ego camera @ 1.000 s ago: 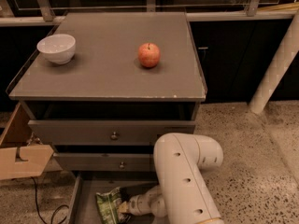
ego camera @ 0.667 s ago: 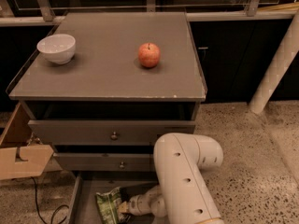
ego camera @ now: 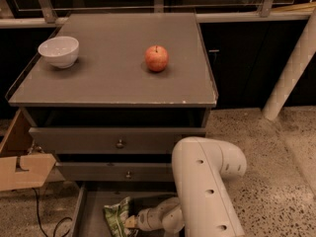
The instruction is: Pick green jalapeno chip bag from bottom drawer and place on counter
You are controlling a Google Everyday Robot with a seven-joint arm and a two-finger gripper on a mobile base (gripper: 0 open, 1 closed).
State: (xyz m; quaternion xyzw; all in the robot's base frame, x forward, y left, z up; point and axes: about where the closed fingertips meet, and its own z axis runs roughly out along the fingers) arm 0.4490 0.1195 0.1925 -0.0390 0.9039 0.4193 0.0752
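Changed from a second ago: arm and gripper moved a little, bag in about the same place. Cut off by the lower edge: the front of the bottom drawer, the lower end of the green jalapeno chip bag, and the base of the white arm. Hidden behind the arm's thick link: the drawer's right side. Reaching leftward from under that link, low inside the drawer, the gripper, right at the bag's right edge. Gripper closed, but too dim and crowded there to tell whether gripping the bag at all. Bag crumpled, lying on the drawer floor towards the left. Up on the counter, well apart: a red apple near the middle, a white bowl at the back left.
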